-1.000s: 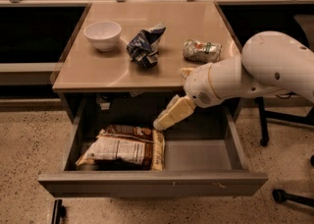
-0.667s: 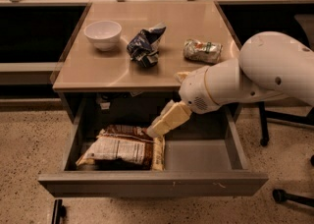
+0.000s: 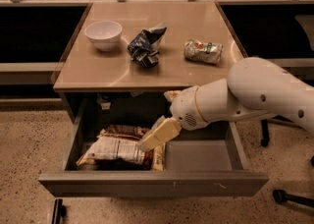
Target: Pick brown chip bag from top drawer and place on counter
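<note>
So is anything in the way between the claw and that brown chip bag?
Nothing visible. The claw is inside the open drawer, right at the right end of the brown chip bag, with no other thing between them.

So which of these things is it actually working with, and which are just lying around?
In the job: brown chip bag, lying in the open top drawer; the counter; the claw, down at the bag's right end.
Just lying about: white bowl, dark-blue bag, silver-green packet, all on the counter.
</note>
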`<action>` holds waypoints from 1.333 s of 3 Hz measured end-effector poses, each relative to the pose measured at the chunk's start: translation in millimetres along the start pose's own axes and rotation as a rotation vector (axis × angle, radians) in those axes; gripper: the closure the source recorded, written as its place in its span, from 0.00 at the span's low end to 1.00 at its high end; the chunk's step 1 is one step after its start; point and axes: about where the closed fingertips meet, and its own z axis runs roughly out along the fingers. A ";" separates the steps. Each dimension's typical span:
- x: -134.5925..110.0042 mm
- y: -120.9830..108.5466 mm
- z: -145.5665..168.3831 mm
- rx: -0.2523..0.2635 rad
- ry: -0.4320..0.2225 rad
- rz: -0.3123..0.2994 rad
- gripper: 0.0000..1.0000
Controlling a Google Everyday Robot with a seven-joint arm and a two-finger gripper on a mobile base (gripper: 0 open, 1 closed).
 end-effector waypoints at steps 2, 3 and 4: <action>36.3 -20.8 80.4 -0.065 -0.037 0.070 0.00; 40.3 -37.5 111.6 -0.056 -0.032 0.059 0.00; 43.1 -53.4 136.3 -0.036 -0.040 0.044 0.00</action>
